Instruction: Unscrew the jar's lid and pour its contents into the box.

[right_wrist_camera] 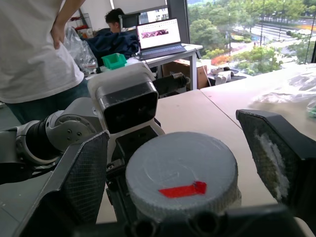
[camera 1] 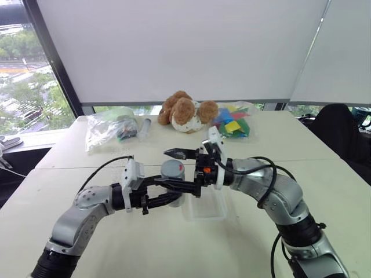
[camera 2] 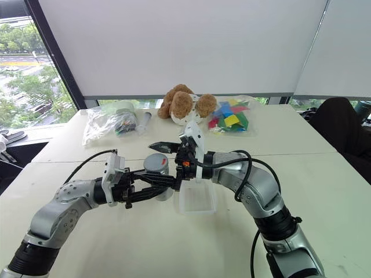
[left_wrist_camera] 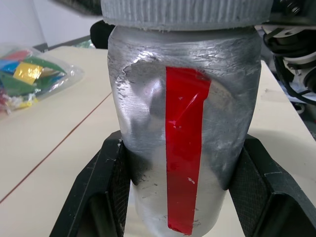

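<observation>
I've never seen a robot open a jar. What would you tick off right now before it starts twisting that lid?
1. Jar gripped by the left gripper: ok, fingers pressed on both sides.
2. Lid on the jar: ok, seated on top.
3. Right gripper placed around the lid: ok, one finger on each side.
4. Right gripper's fingers clamped on the lid: not ok, a gap shows on one side.
5. Box close by for pouring: ok, on the table just to the right of the jar.
6. Contents inside: cannot tell, lid covers them.

Jar (left_wrist_camera: 182, 148) base cut off below; box (camera 1: 204, 209) partly behind the claws' arms.
</observation>
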Tool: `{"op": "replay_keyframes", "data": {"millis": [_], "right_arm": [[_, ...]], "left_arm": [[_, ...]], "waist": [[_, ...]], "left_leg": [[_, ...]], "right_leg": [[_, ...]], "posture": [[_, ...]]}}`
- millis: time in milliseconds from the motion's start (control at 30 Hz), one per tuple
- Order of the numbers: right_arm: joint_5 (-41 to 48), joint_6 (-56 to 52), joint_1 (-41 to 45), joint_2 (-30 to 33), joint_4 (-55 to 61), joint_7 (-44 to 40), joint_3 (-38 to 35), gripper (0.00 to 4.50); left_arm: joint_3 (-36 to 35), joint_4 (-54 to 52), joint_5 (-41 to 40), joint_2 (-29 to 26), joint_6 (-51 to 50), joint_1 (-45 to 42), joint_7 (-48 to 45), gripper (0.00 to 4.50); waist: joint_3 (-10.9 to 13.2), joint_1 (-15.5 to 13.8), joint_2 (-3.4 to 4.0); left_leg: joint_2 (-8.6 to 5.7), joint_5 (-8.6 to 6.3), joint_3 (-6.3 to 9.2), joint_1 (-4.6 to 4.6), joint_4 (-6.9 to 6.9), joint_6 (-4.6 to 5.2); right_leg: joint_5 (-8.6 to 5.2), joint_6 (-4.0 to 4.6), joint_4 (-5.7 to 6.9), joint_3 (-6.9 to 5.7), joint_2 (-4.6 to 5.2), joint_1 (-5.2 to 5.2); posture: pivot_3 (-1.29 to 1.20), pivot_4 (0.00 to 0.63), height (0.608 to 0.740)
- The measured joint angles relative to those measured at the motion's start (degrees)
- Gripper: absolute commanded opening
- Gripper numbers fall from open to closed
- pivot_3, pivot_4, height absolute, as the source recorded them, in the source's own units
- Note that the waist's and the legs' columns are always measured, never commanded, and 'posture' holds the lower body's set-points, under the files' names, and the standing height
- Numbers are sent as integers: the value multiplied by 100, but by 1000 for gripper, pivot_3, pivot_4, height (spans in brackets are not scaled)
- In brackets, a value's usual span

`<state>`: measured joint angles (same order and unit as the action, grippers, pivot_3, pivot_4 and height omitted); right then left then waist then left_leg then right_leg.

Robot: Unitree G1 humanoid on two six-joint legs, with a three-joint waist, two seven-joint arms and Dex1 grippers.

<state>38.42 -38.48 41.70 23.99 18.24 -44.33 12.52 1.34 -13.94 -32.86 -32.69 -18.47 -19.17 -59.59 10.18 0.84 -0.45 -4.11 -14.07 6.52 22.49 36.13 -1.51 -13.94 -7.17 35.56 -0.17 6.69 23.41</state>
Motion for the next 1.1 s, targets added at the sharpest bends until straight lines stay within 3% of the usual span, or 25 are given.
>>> {"op": "replay_keyframes", "data": {"millis": [67,100,333,600,733,867,1100], "right_arm": [[1,-28,55,1,-35,-48,-15,2572],[2,-47,76,-2,-48,-81,-31,2338],[49,-104,104,66,-73,-454,-107,2352],[532,146,531,487,-481,-2940,-172,2352],[537,210,769,500,-615,-3505,-114,2352],[668,-6,936,460,-612,-3493,-166,4341],[979,-318,603,590,-252,-2333,-1110,4454]], "left_arm": [[2,-10,19,20,22,0,-7,2104],[1,-14,27,21,43,-8,-7,2104],[9,-18,58,2,142,-11,-212,2104],[384,-215,-248,-53,253,-378,-1401,2104],[464,-309,-294,-107,197,-542,-1637,2104],[472,-307,-335,-93,163,-506,-1655,2104],[154,-39,-58,-5,405,-110,-912,2104]], "waist": [[0,-2,0],[0,-4,0],[0,-5,1],[2,-3,0],[3,22,2],[3,7,2],[3,-33,2]], "left_leg": [[0,0,0,0,0,0],[0,0,0,0,1,0],[0,0,-1,0,1,0],[0,0,-2,0,3,0],[1,0,-2,-3,1,0],[2,0,0,-2,1,0],[0,0,4,0,2,0]], "right_leg": [[0,0,1,0,-1,0],[0,0,1,0,-1,0],[0,0,0,0,0,0],[0,-1,-1,-1,-1,-4],[0,-1,0,-1,-2,-3],[0,-1,0,-1,-2,-2],[0,0,-1,0,4,-3]], "posture": [[0,150,740],[0,150,740],[0,150,740],[0,150,740],[0,150,740],[0,150,740],[0,150,740]]}}
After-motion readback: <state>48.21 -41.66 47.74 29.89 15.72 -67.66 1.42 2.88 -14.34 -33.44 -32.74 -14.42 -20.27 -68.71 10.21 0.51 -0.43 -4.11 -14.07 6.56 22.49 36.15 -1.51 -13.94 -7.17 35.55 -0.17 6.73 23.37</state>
